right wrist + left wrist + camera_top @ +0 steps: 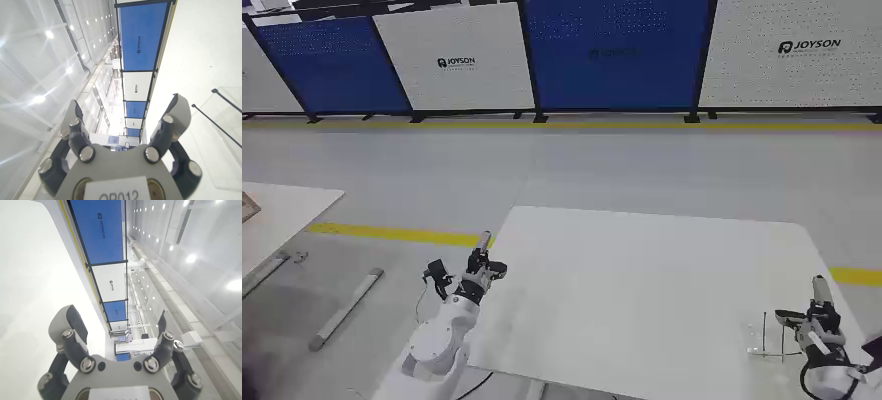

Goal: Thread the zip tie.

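Observation:
Two thin black zip ties [213, 123] lie on a clear plastic sheet [226, 151] near the white table's right front corner; in the top view they show as two thin dark lines [765, 330]. My right gripper [124, 106] stands open beside them at the table's right edge [819, 292], nothing between its fingers. My left gripper [117, 315] is open and empty at the table's left edge [482, 245], far from the ties.
The white table [642, 290] is bare across its middle. A second white table [282, 210] stands off to the left. Blue and white partition panels [612, 55] line the back, past a yellow floor stripe.

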